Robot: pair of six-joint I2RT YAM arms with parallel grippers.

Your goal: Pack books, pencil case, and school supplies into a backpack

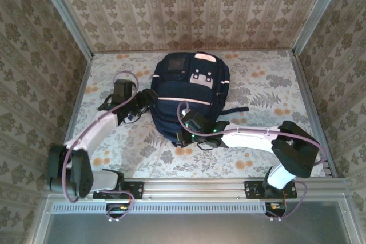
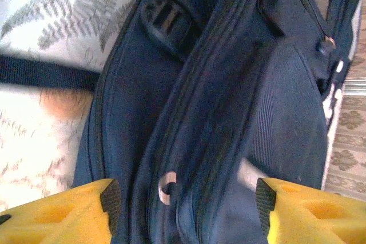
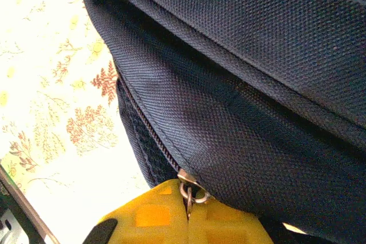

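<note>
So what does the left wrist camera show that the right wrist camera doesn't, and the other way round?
Left wrist: the left tool open, straddling the large navy-blue fabric backpack, plus a black plastic buckle and a dark flat webbing strap lying across the floral-print table cover. Right wrist: the right tool shut on a small metal zipper pull. Both: the backpack's navy fabric and that table cover.

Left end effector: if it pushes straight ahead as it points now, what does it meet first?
The backpack: its navy fabric and zipper seam, with a small metal ring, lie squarely in front of the open left end effector. Depth is unclear, but it looks close.
</note>
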